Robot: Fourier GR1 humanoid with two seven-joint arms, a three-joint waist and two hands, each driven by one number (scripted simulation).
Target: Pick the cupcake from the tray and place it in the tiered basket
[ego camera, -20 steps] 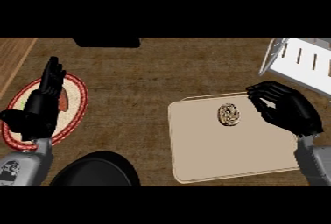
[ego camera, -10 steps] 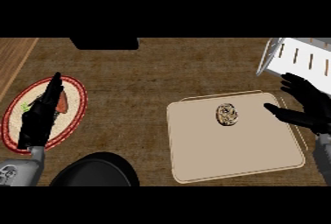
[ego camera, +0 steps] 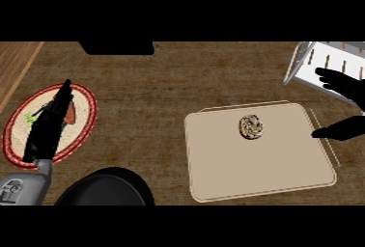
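Head view gives us the round brown cupcake (ego camera: 250, 127) on the beige square tray (ego camera: 271, 169), near its far edge. Our black right hand (ego camera: 348, 86) hangs open at the tray's right edge, holding nothing, just beside the white wire tiered basket (ego camera: 308, 62). Our left hand (ego camera: 49, 123), fingers straight, rests over the red-rimmed plate (ego camera: 84, 126) at the brown counter's (ego camera: 157, 101) left edge.

No readable text, labels, brands, numbers or signs on anything
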